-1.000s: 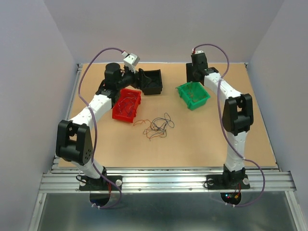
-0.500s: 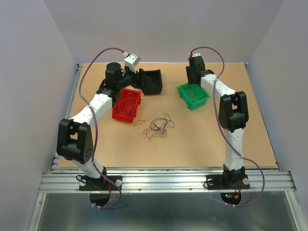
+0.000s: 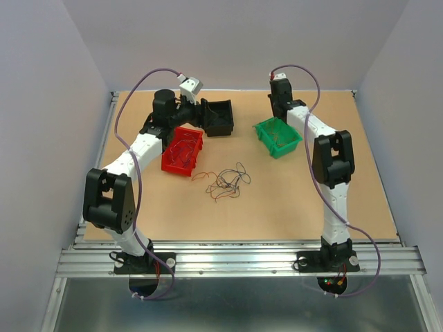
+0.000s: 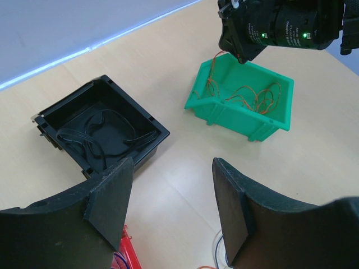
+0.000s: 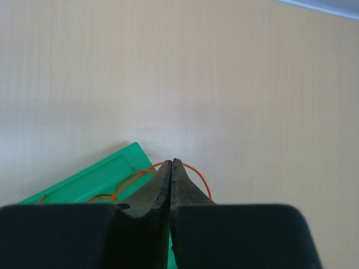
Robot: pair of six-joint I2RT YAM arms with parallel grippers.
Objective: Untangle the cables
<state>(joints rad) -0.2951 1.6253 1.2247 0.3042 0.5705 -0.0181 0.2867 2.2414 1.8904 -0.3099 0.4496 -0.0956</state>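
Cables (image 3: 227,181) lie in a loose tangle on the table (image 3: 291,200), left of the green bin (image 3: 294,143) and nearer the arms, apart from it. More orange strands sit inside the green bin. One orange cable (image 4: 212,68) rises from its far-left corner to the right gripper (image 5: 171,167), whose jaws are pressed fully together just above that corner, seemingly pinching the strand. Left of the green bin stands a black bin (image 4: 148,120) holding black strands, with a red bin (image 3: 173,166) farther left and nearer. The left gripper (image 4: 173,199) hangs partly open and empty over the table, between the black bin and the green bin.
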